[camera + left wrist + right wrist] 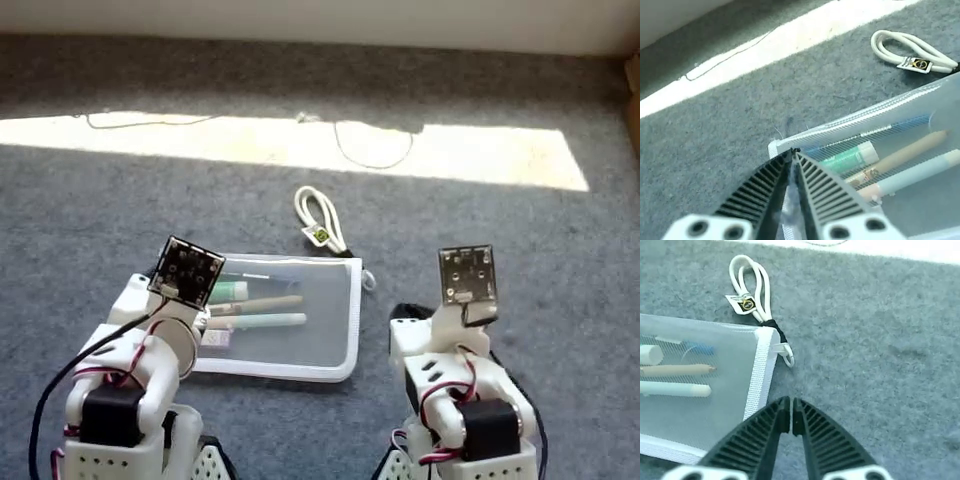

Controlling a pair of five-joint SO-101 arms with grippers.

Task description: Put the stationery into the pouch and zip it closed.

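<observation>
A clear mesh pouch (300,330) with white edging lies flat on the grey carpet between the arms. Inside it are a green-and-white tube (850,156), a wooden pencil (910,150), a pale pen (920,172) and a thin blue pen (880,131). My left gripper (791,154) is shut on the pouch's end corner, with pouch material pinched between its fingers. My right gripper (791,402) is shut with nothing in it, just above the carpet beside the pouch's other end. The zipper pull (785,352) rests at that end's far corner.
A white looped strap (320,215) with a small tag lies on the carpet behind the pouch, joined to its corner. A sunlit strip (250,140) crosses the carpet farther back, with a thin cable (375,150) on it. Open carpet lies right of the pouch.
</observation>
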